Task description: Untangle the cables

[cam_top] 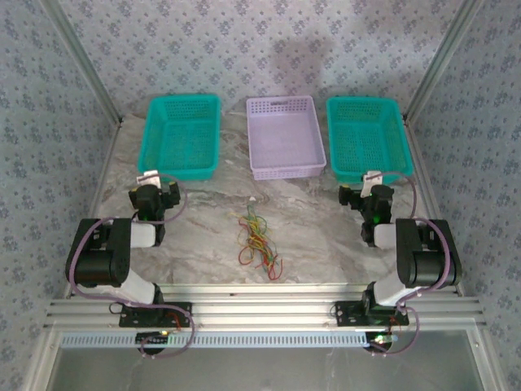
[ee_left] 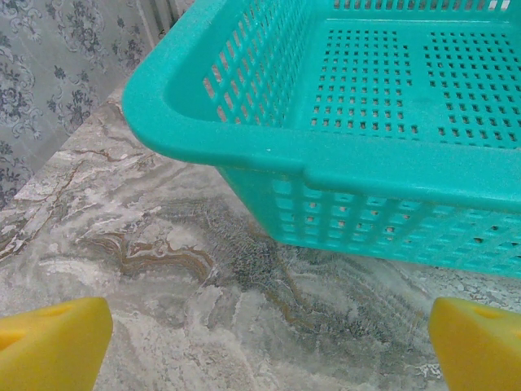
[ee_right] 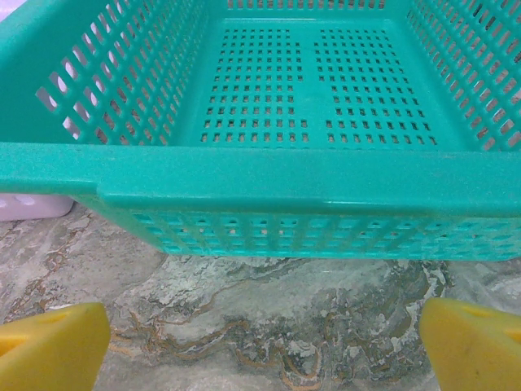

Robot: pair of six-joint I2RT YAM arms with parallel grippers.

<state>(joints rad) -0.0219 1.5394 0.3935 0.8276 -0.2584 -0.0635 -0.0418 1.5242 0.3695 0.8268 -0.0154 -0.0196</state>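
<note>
A loose tangle of thin red, green, yellow and whitish cables [cam_top: 258, 242] lay on the marbled grey tabletop [cam_top: 326, 236], between the arms and near a lilac plastic basket [cam_top: 281, 101]. The left gripper [ee_left: 264, 346] and right gripper [ee_right: 264, 342] gaped wide and empty, each facing a teal perforated basket [ee_left: 326, 167].

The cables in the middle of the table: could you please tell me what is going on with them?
Nothing is handling them yet. The cables lie tangled on the table, untouched. The left gripper, open and empty, faces the left green basket; the right gripper, likewise, faces the right green basket.
</note>
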